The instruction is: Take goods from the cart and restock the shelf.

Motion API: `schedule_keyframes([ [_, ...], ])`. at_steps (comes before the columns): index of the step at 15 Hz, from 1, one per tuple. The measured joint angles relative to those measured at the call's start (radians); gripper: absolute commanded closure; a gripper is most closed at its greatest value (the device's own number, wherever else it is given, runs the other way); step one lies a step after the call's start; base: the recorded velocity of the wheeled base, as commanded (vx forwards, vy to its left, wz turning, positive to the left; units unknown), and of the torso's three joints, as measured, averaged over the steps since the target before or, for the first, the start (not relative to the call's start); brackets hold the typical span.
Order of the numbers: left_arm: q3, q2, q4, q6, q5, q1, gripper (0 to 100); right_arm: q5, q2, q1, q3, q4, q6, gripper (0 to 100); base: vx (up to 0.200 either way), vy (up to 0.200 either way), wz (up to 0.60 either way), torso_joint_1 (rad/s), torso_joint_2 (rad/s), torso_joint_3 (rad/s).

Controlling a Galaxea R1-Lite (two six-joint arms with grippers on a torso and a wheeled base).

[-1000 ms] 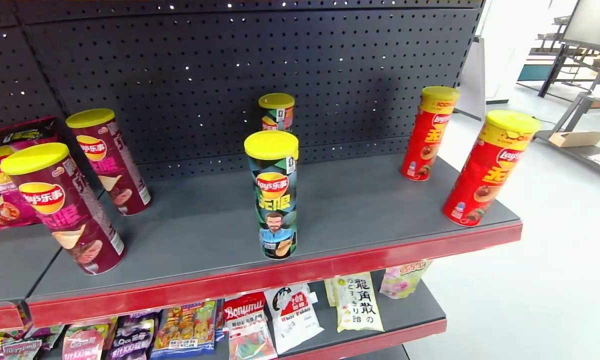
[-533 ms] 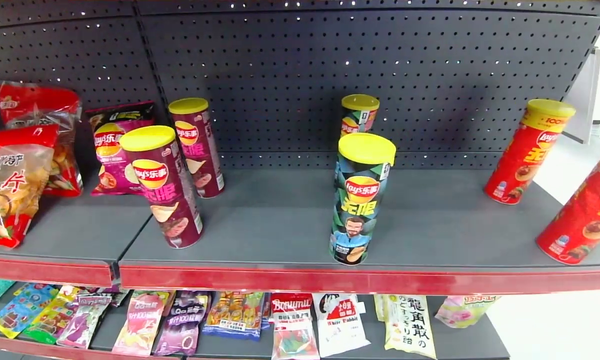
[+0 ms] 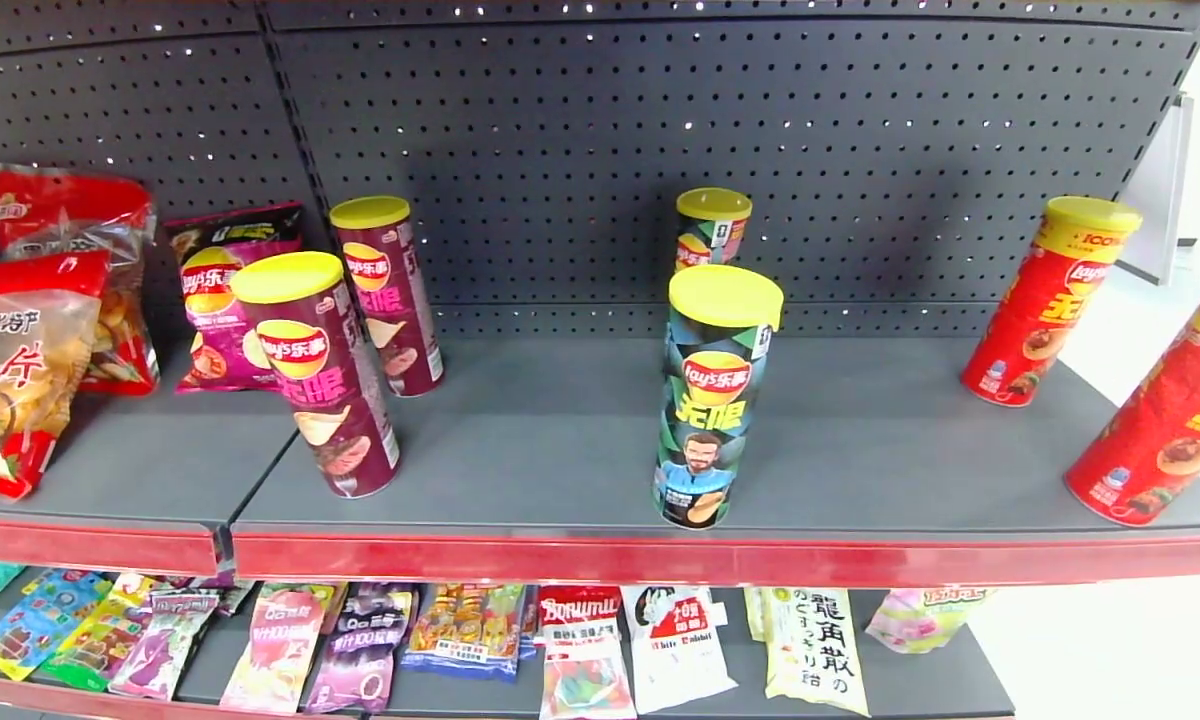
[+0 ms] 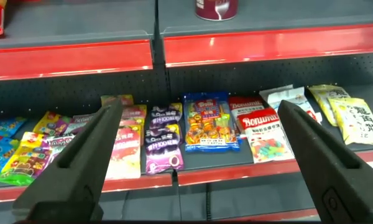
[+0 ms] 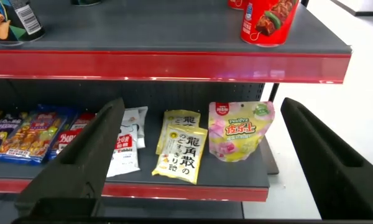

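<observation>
With the left gripper (image 4: 199, 107) and right gripper (image 5: 202, 104) both hanging wide open and empty, low before the shelf (image 3: 560, 450), any careless rise is risking clipping the red lip (image 3: 660, 560) and toppling the teal can (image 3: 715, 400) standing near that edge

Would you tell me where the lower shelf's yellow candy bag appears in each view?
Head view: yellow candy bag on the lower shelf, right of the white pouch.
Left wrist view: the bag beside that white pouch.
Right wrist view: the bag between the white pouch and a pink pouch.
Shared landmark: the red shelf edge above it.
</observation>
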State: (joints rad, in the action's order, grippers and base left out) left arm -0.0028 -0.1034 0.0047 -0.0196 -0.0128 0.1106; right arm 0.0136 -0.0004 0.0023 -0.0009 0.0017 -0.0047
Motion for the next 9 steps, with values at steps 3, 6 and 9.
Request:
schedule_keyframes([
  [3, 0.0, 0.0, 0.0, 0.0, 0.0, 0.0, 0, 0.0, 0.0, 0.0, 0.0, 0.0, 0.0, 0, 0.0, 0.0, 0.0, 0.0, 0.0, 0.0],
  [6, 0.0, -0.001, 0.0, 0.0, 0.0, -0.006, 0, 0.0, 0.0, 0.0, 0.0, 0.0, 0.0, 0, 0.0, 0.0, 0.0, 0.0, 0.0, 0.0],
  [9, 0.0, 0.004, 0.0, 0.0, 0.0, -0.044, 0, 0.0, 0.0, 0.0, 0.0, 0.0, 0.0, 0, 0.0, 0.0, 0.0, 0.0, 0.0, 0.0],
])
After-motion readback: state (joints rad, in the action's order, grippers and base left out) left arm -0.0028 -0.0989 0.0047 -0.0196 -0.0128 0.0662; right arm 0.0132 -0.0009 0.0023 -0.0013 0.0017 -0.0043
